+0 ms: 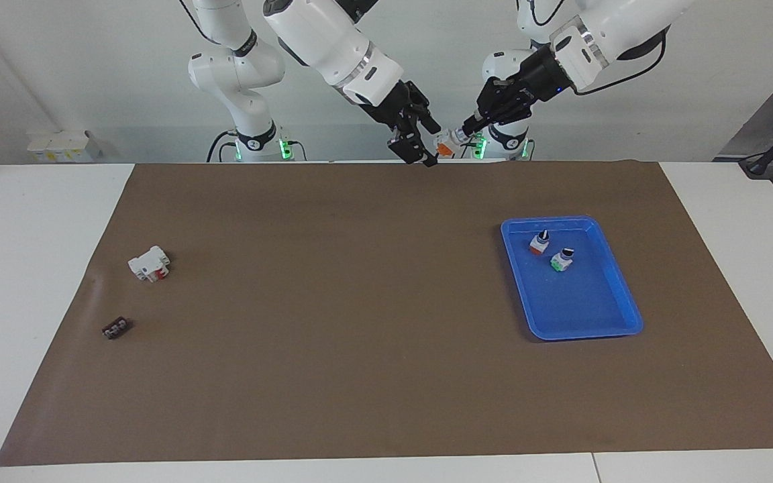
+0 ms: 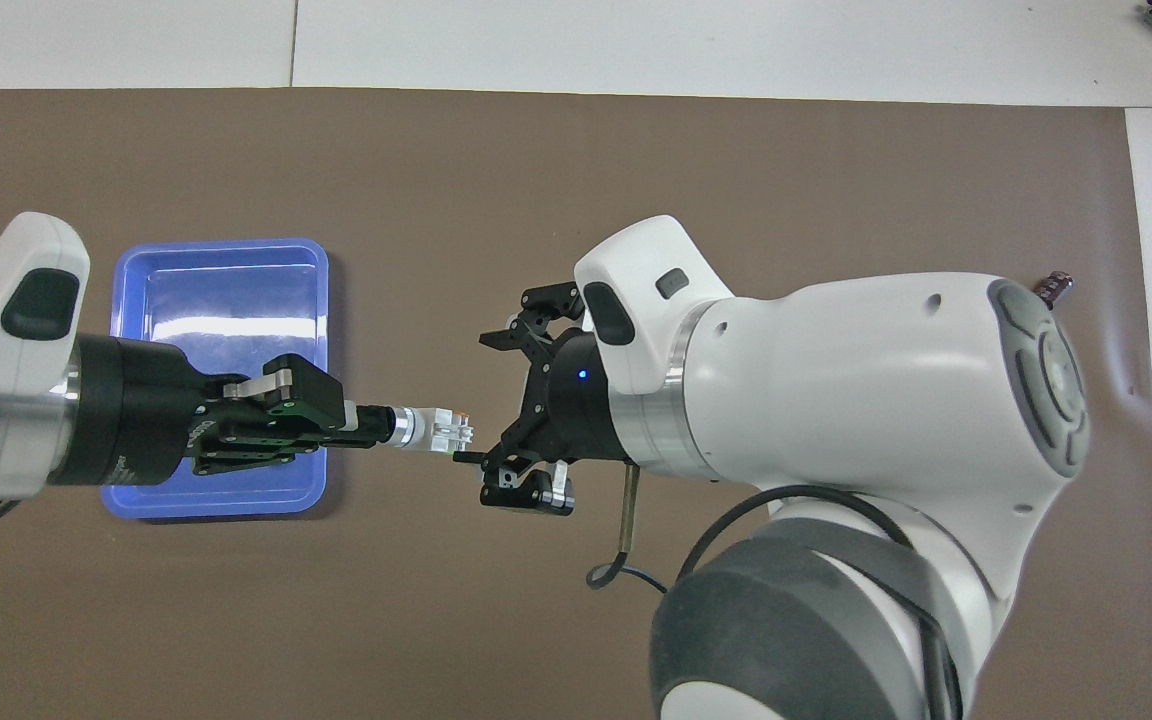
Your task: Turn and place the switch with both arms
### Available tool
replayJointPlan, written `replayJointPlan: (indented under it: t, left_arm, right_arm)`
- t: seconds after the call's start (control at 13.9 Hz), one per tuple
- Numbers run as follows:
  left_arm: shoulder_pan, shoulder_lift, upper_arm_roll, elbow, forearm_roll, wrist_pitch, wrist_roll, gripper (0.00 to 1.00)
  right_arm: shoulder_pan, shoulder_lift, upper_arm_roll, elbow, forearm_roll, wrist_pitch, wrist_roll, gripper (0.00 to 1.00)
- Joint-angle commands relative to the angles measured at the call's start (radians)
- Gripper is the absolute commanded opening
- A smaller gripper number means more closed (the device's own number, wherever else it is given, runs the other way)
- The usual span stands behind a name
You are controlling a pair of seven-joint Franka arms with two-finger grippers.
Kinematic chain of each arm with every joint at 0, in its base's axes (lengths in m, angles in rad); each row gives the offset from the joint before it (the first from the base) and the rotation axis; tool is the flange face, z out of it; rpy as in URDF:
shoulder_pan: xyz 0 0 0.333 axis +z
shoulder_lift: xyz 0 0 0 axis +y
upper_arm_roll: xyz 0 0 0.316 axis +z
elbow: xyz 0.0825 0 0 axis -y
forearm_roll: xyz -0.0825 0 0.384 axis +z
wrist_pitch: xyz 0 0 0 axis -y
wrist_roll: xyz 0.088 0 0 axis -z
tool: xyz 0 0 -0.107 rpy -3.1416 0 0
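Bulk of the right arm [image 2: 836, 420] fills much of the overhead view and hides the desk [image 1: 37, 282] under it, including the white block with a red part [image 1: 149, 263]; only a corner of the small dark connector [image 2: 1053, 287] peeks past its elbow. The left arm [image 2: 6, 380] is cut off at the frame edge, and it covers the two switches lying in the blue tray [image 1: 618, 285], a red-ended one [image 1: 539, 242] and a green-ended one [image 1: 562, 259].

The switch [image 2: 433, 430] hangs in the air over the brown mat [image 1: 359, 322], between the two claws. Its long axis slants down toward the right arm, along the line joining them: black knob toward the left arm, orange-red end toward the right arm.

The left claw [image 2: 368, 424] is clenched on the switch at its knob end. The right claw [image 2: 484, 400] sits just beside the switch's orange-red end with its fingers [image 2: 526, 490] spread wide apart (one above the switch's line, one below in the overhead view). Whether a fingertip touches the switch is hard to make out.
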Motion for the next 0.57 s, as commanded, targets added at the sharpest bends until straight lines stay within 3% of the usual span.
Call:
replayJointPlan:
  t: [0.0, 0.22, 0.5]
  left_arm:
    - [0.008, -0.025, -0.001, -0.026, 0.077, -0.007, 0.024, 0.0]
    - [0.028, -0.032, -0.001, -0.068, 0.11, 0.027, 0.071, 0.0]
    - [0.02, -0.037, -0.004, -0.172, 0.304, 0.174, 0.123, 0.0]
  right_arm:
    - [-0.09, -0.013, 0.002, -0.019, -0.001, -0.036, 0.019, 1.0]
    - [-0.242, -0.011, 0.0, -0.021, -0.024, -0.087, 0.019, 1.0]
    - [-0.298, -0.004, 0.0, -0.023, -0.319, -0.037, 0.106, 1.0]
